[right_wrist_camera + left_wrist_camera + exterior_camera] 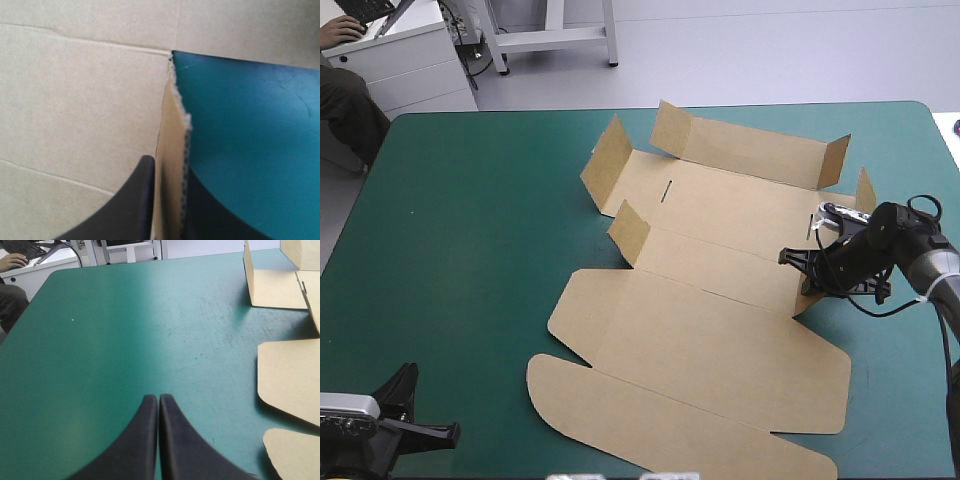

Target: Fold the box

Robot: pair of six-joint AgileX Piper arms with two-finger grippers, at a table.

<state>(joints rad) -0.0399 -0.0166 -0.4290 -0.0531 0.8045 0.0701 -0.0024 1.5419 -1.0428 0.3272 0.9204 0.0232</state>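
Pinching the box flap, right fingers, far walls raised

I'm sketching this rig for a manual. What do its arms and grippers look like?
The left gripper and right gripper each have two broad black fingers, curved like fins and tapering to a tip. The right arm is pale grey behind a black wrist.
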